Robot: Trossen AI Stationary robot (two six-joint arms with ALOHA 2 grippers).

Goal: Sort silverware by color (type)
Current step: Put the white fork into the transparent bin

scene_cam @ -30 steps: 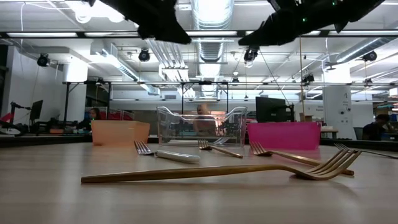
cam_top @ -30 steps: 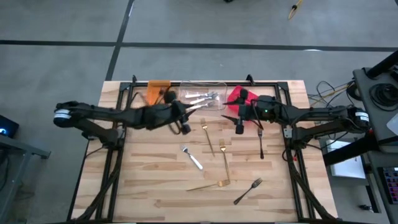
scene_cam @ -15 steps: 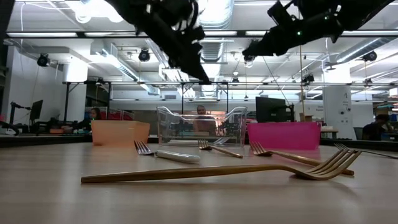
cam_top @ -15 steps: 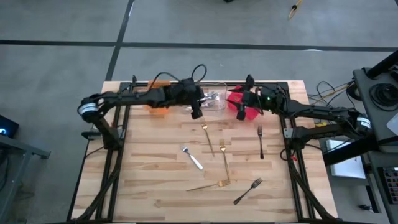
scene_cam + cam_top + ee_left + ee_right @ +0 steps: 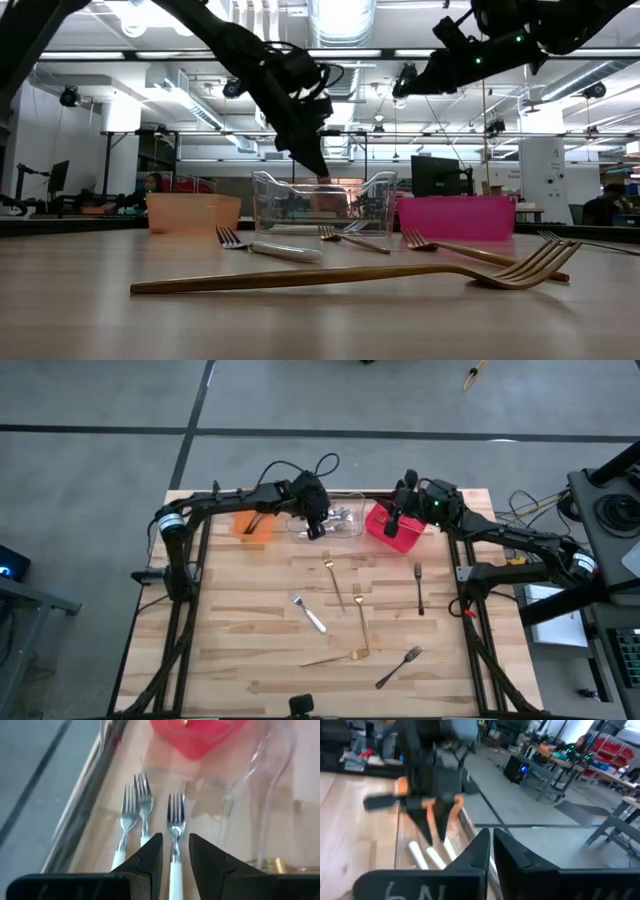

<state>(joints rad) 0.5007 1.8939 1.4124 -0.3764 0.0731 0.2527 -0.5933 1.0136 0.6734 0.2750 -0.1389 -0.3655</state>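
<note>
We see the left gripper (image 5: pixel 175 851) poised above the clear bin (image 5: pixel 352 526), its fingers slightly apart and holding nothing, with three white-handled forks (image 5: pixel 135 812) lying just below; the risk, as we judge it, is that a release from this height would let a fork bounce off the bin's wall or land across the neighbours and spill out. The right gripper (image 5: pixel 491 851) hovers over the red bin (image 5: pixel 393 530), clenched tight and holding nothing we can make out. Well behind both claws, toward the near edge of the table (image 5: pixel 230 660), the unsorted silverware lies scattered: slim gold forks (image 5: pixel 361 615), another white-handled piece (image 5: pixel 309 613) and dark forks (image 5: pixel 419 587), thin and flat on the wood, which we reckon will make them awkward to pinch cleanly
</note>
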